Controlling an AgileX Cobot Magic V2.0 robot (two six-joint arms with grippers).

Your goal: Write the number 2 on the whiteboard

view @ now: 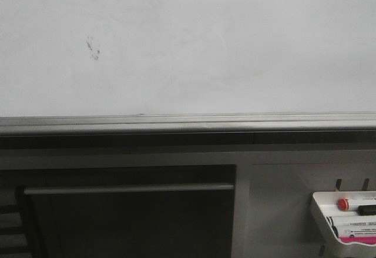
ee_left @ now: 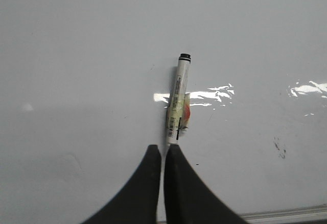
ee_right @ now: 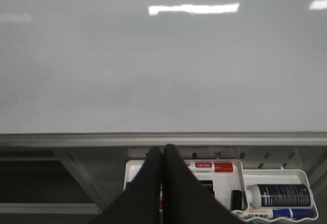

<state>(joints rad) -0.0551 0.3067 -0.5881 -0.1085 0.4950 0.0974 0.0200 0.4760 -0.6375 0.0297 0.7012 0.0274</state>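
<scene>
Marker (ee_left: 179,101) just beyond your left gripper (ee_left: 163,150) lies flat against the unmarked whiteboard (ee_left: 76,55), right gripper (ee_right: 163,152) closed, empty.

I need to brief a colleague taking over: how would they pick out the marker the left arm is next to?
Start from the whiteboard, the wide glossy white surface filling the left wrist view. The marker lies on the board just ahead of the left end effector, its black-tipped end pointing away from the gripper. Unlike the red-capped marker lying in the tray at lower right, it has a white barrel with black print.
</scene>
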